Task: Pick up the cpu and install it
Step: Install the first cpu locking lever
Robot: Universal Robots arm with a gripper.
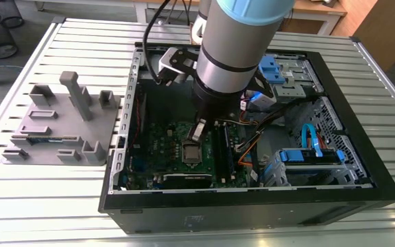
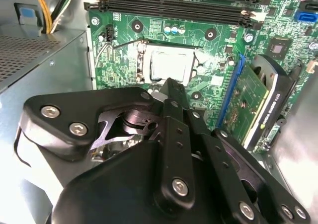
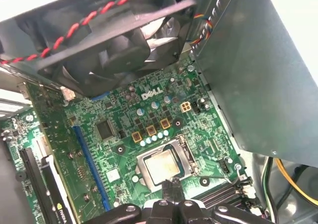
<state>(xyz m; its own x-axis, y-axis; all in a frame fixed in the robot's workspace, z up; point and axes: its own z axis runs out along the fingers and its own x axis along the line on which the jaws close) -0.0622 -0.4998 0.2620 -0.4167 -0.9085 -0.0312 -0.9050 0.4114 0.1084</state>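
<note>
The cpu (image 3: 163,165), a small square chip with a dull silvery top, lies flat inside the metal-framed socket (image 3: 142,159) of the green circuit board (image 3: 119,129). It also shows in the second wrist view as the cpu (image 2: 171,65) and from outside as the cpu (image 1: 190,151). My gripper (image 1: 197,136) hangs inside the open computer case just above the socket. In both wrist views its black fingers are pressed together, and the gripper (image 2: 171,82) (image 3: 171,184) sits at the socket's edge with nothing between the fingers.
A grey block tray (image 1: 53,128) holding a thin green memory stick (image 1: 43,139) lies at the exterior view's left. A black fan (image 3: 99,35), an expansion card (image 2: 253,100), memory slots (image 2: 174,8), cables and blue drive brackets (image 1: 310,157) crowd the case around the socket.
</note>
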